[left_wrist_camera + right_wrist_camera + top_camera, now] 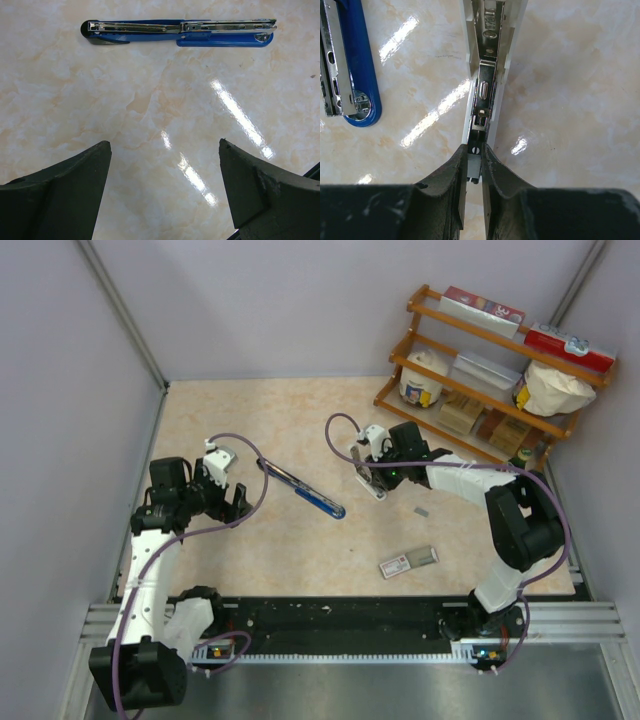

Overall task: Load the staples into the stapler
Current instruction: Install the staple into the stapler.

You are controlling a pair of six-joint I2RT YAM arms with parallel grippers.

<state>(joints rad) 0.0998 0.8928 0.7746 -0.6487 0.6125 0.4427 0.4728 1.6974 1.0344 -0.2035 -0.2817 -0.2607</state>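
Note:
The blue stapler point(305, 492) lies folded out flat in one long line mid-table, metal channel up; it also shows in the left wrist view point(220, 40) and the right wrist view point(362, 75). My left gripper point(228, 504) point(165, 145) is open and holds nothing, just left of it. My right gripper point(372, 475) point(475, 150) is shut on the silvery near end of the metal inner arm of a white stapler point(510, 45). A short grey strip, probably staples point(421, 510), lies loose on the table. The red-and-white staple box point(408, 562), grey tray slid out, lies nearer the front.
A wooden three-tier shelf point(400, 367) with boxes, tubs and bags stands at the back right corner. Grey walls close the left, back and right sides. The arms' base rail point(350, 618) runs along the near edge.

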